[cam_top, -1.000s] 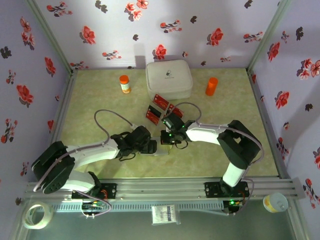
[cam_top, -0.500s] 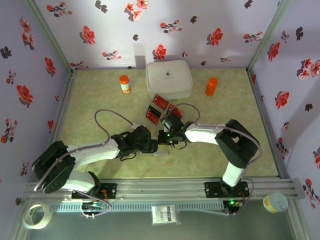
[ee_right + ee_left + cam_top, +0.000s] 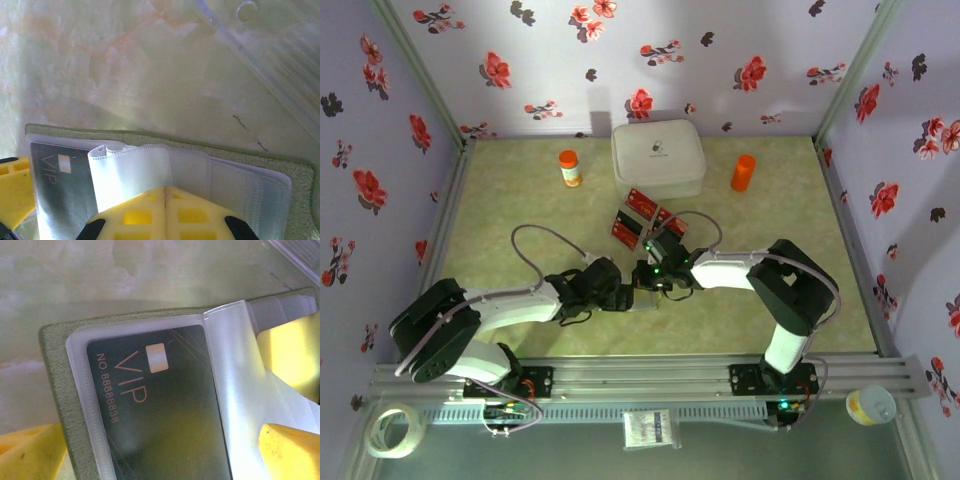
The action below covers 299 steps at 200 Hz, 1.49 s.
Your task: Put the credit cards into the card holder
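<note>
Pale-green marbled table (image 3: 510, 200), floral walls (image 3: 520, 60)

Left gripper (image 3: 623, 294) and right gripper (image 3: 646, 277) stand tip to tip over the card holder (image 3: 648, 302); red credit cards (image 3: 640, 203) lie just beyond, near the white case (image 3: 658, 158).

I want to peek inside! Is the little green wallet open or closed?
Open. The wallet lies spread on the table, its clear pockets showing, and a dark card sits in one pocket.
</note>
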### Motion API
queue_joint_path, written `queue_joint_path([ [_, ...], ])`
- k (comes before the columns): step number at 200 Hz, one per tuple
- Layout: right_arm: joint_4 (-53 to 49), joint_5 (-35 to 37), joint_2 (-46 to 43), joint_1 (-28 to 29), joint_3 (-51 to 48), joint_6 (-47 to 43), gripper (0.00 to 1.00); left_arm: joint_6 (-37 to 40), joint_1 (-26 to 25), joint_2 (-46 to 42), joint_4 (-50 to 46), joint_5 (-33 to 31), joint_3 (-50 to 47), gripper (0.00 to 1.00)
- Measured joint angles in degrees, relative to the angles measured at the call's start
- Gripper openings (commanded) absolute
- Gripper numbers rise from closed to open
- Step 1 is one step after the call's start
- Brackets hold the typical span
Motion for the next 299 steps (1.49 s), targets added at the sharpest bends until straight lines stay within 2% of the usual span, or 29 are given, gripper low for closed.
queue_joint_path([
  [35,0.0,0.0,0.0,0.0,0.0,0.6,0.10,0.2,-0.2,-0.1,1.1,-1.1,-1.0,0.90],
  [77,-0.7,0.1,-1.9,-0.2,-0.2,0.8,0.33,0.2,-0.3,-0.6,2.4,-1.6,-2.0,0.90],
  [137,-0.6,0.2,-2.5,-0.5,-1.1,1.2,0.46,0.2,-0.3,-0.6,2.4,-1.7,-2.1,0.90],
  [210,1.7,-1.9,-2.3,-0.9,-1.4,2.1,0.46,0.1,-0.3,-1.0,2.9,-1.7,-2.5,0.90],
  [299,8.7,-6.1,-2.1,-1.7,-4.2,6.2,0.36,0.2,-0.3,-2.4,3.7,-1.4,-3.5,0.92],
])
